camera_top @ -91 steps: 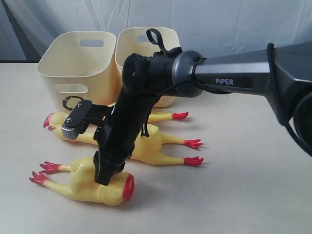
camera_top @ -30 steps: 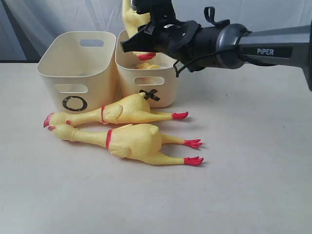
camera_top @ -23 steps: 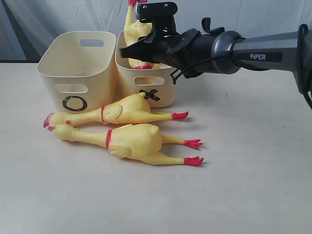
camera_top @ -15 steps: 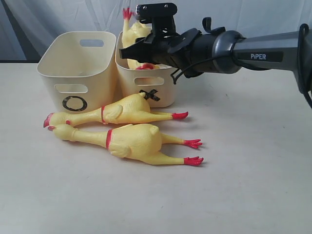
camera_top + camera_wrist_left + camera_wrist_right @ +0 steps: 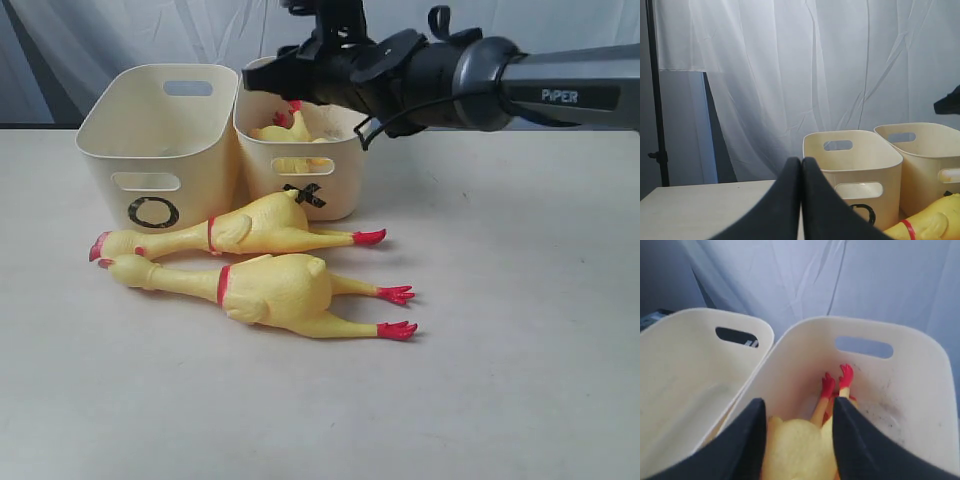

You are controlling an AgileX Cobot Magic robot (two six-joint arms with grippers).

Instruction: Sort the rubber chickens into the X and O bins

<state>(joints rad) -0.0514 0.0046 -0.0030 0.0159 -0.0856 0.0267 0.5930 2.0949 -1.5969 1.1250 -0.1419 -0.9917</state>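
The X bin (image 5: 340,175) holds one rubber chicken (image 5: 278,128). Its yellow body lies down inside, below the rim, with the red feet (image 5: 837,382) toward the back wall under the slot handle. Some yellow shows through the X bin's front slot.

The right gripper (image 5: 799,402) hangs just above the X bin's rim, jaws spread and gripping nothing. The chicken's body lies beneath the gap between its fingers (image 5: 742,440).

The O bin (image 5: 215,165) stands right beside the X bin, their rims meeting. What shows of its inside is bare cream plastic.

On the table (image 5: 500,350) in front of the X bin, two more chickens lie side by side, stretched along the fronts of both bins. The farther chicken (image 5: 255,228) lies just off the X bin's front wall, and the nearer chicken (image 5: 280,292) lies just in front of it.

The left gripper (image 5: 801,160) sits well apart from the X bin, out past the O bin, its fingers clenched together on nothing.
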